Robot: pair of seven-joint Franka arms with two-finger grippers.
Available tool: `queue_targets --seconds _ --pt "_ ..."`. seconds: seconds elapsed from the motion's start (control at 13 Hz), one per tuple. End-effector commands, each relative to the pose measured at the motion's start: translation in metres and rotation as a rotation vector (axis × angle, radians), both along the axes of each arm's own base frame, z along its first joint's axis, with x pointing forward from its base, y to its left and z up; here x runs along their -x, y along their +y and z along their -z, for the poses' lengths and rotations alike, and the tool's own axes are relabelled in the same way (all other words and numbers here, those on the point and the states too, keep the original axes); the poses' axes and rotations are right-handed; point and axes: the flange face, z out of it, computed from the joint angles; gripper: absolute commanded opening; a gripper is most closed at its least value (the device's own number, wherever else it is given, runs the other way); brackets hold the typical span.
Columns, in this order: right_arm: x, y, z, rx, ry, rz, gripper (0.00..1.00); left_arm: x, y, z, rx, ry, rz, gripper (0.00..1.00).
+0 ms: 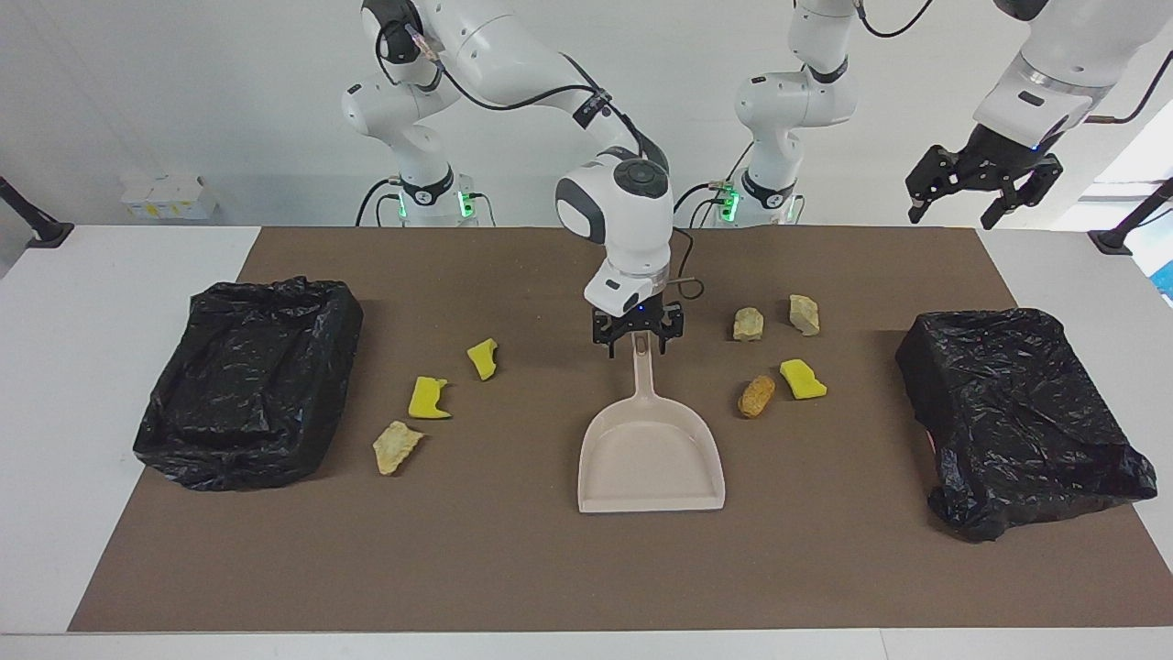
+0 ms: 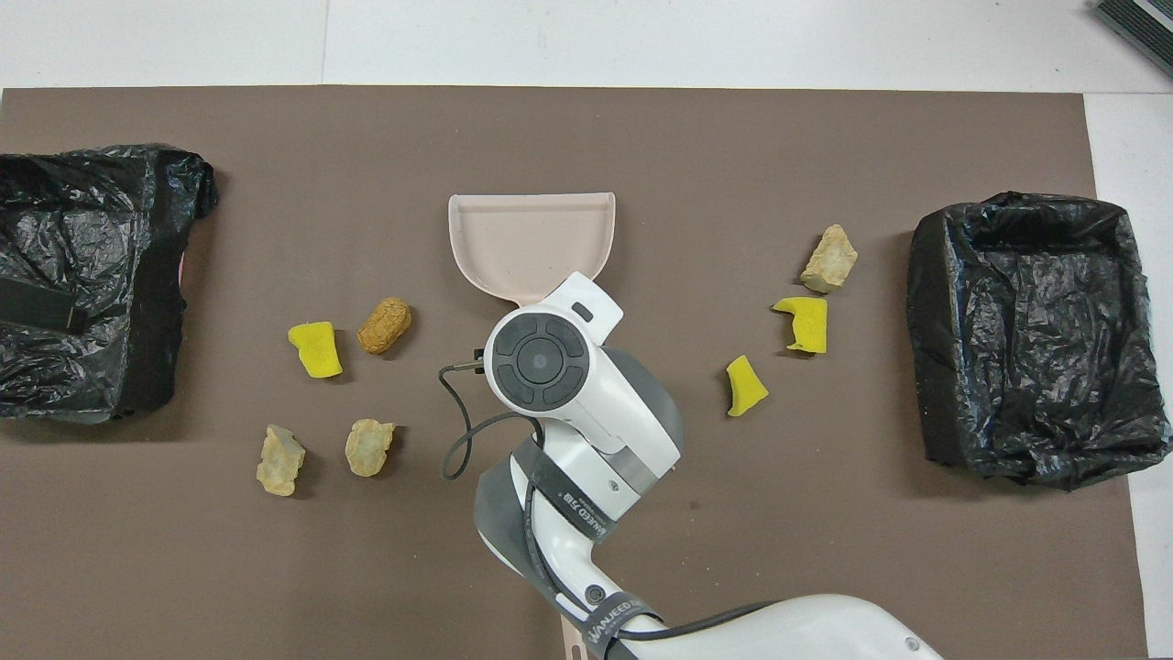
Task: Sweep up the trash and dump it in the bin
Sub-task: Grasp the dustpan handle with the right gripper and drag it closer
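The right claw, fingers apart astride the dustpan handle, should close squarely (no twisting) before lifting. Trash lies scattered on the tabletop either side of the pan. The left claw waits open, raised.

White table is being covered mid-span by a brown mat. Lying on the mat: beige dustpan at centre, seven trash chunks in two clusters either side of it, and a black-lined bin at the right arm's end, another at the left arm's end.
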Motion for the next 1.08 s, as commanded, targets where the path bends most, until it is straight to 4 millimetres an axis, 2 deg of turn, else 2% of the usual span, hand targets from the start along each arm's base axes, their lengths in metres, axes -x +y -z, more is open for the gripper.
queue_targets --seconds 0.0,0.08,0.23,0.31,0.39,0.54,0.62,0.69,0.77,1.0 --pt "0.001 -0.001 0.003 0.022 -0.024 -0.008 0.78 0.013 -0.006 0.000 -0.007 0.005 0.024 1.00" --pt "0.002 0.001 0.004 0.030 -0.035 -0.020 0.74 0.013 -0.006 0.001 -0.007 0.005 0.024 1.00" --pt "0.003 0.002 0.005 0.035 -0.039 -0.029 0.56 0.014 -0.022 0.004 -0.007 0.004 0.048 1.00" --pt "0.005 0.001 0.007 0.038 -0.036 -0.030 0.49 0.014 -0.024 0.005 -0.007 0.001 0.053 1.00" --pt "0.006 0.001 0.007 0.035 -0.037 -0.033 0.49 0.012 -0.030 0.004 -0.006 -0.021 0.062 1.00" --pt "0.008 0.000 0.009 0.039 -0.034 -0.034 0.48 0.017 -0.030 0.010 -0.006 -0.024 0.068 1.00" --pt "0.008 0.000 0.009 0.040 -0.034 -0.042 0.37 0.019 -0.030 0.012 -0.007 -0.019 0.066 1.00" --pt "0.007 -0.001 0.010 0.043 -0.033 -0.055 0.14 0.022 -0.031 0.013 -0.008 -0.009 0.065 1.00" --pt "0.007 -0.001 0.009 0.046 -0.034 -0.076 0.00 0.025 -0.034 0.013 -0.008 -0.006 0.071 1.00" --pt "0.006 -0.003 0.008 0.041 -0.021 -0.090 0.00 0.038 -0.036 0.019 -0.011 0.014 0.068 1.00"
